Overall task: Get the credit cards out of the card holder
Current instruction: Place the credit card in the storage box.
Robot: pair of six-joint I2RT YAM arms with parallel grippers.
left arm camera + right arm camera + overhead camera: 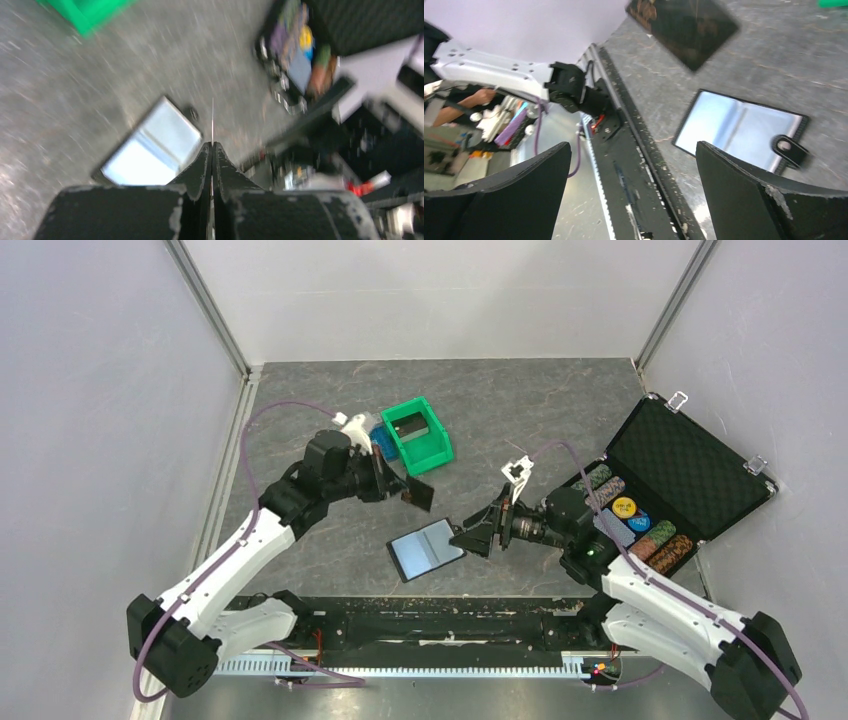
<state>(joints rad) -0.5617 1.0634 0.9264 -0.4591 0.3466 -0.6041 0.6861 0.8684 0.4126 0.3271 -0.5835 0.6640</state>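
1. One credit card (419, 493) is in view, held by the left claw (400, 488); the left wrist view is motion-blurred and shows this card only edge-on as a thin line; in the right wrist view its print is unreadable and its top is cut off.
2. Left claw fingers are pressed together, clamped on the credit card; the card is in the air above the tabletop (520, 410), between the green bin (437, 447) and the card holder (428, 548).
3. Right claw (468, 538) has its fingers wide apart with nothing between them; it is in the air near the card holder's right edge, not touching it.
4. Card holder lies open and flat on the tabletop, near the front rail (430, 615); two glossy blue-grey panels face up; the clasp tab (789, 150) sticks out at one side; glare on the panels hides whether any cards are inside.
5. Green bin holds a dark flat item, too small to identify; a blue object (380, 440) sits against its left side, partly hidden by the left arm.
6. Black case (690, 465) stands open by the right wall, its lid foam-lined; poker chips (625, 508) lie in rows in its lower half, partly hidden by the right arm.
7. Bare tabletop lies behind the card holder and between the green bin and the black case; the front rail runs close below the card holder.
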